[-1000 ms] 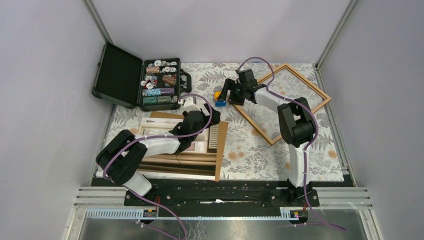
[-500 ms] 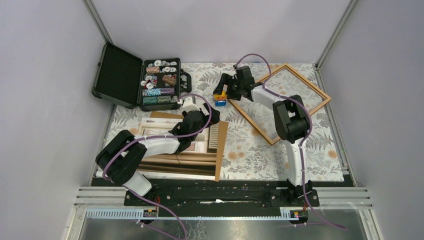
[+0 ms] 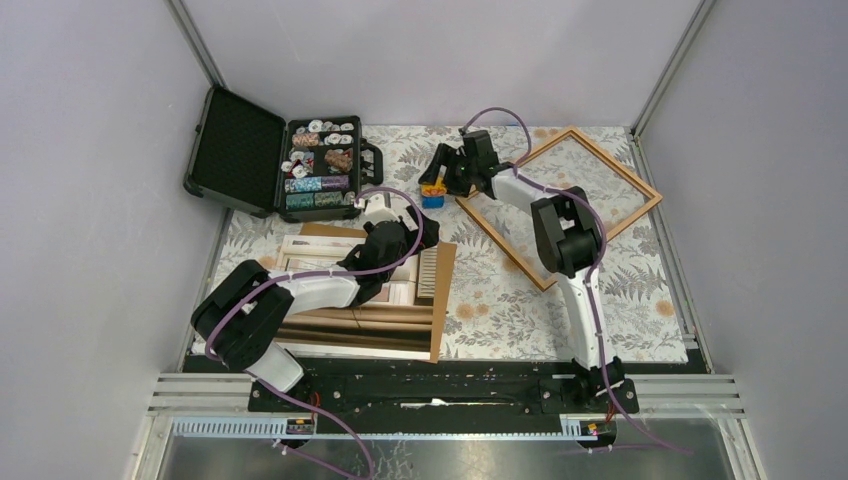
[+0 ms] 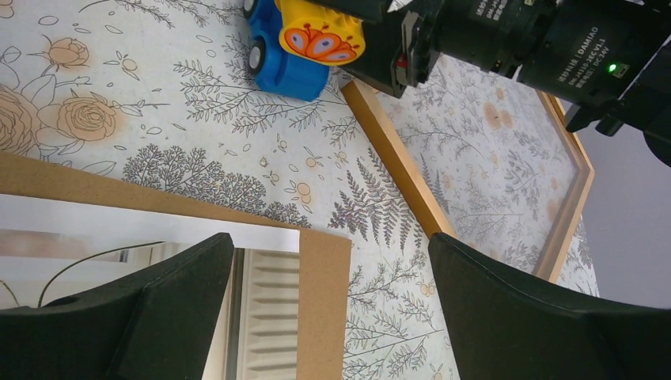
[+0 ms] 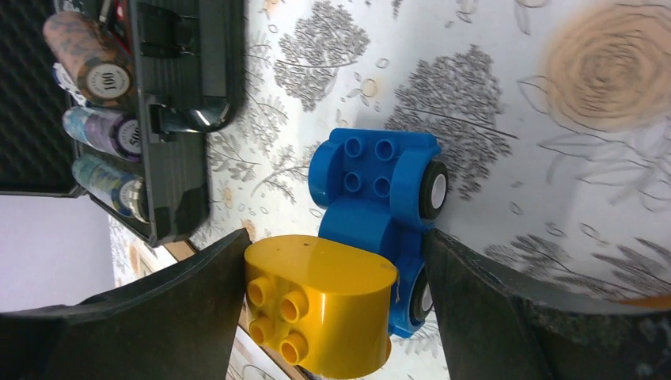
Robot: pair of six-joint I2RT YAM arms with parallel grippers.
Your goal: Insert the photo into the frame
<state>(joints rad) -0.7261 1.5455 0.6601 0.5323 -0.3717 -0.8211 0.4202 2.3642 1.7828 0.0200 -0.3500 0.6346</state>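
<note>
The photo (image 3: 352, 322) lies face up on a brown backing board (image 3: 444, 300) at the near left. My left gripper (image 3: 405, 238) hovers open over their far right corner. In the left wrist view its fingers straddle that corner of the photo (image 4: 261, 317). The light wooden frame (image 3: 500, 243) lies empty on the floral cloth at the right, its moulding (image 4: 396, 170) running diagonally. My right gripper (image 3: 440, 182) is beyond the frame's left corner, open around a blue and yellow toy car (image 3: 433, 192). One finger touches the yellow block (image 5: 324, 305), the other the blue wheel.
An open black case (image 3: 320, 165) of poker chips stands at the far left, its lid (image 3: 235, 150) leaning outwards. The case's edge (image 5: 178, 119) is close to the toy car. Grey walls and metal posts enclose the table.
My right gripper has moved left and a little farther back, pushing the toy car along, away from the frame's corner. The left arm, photo and frame have stayed put.
</note>
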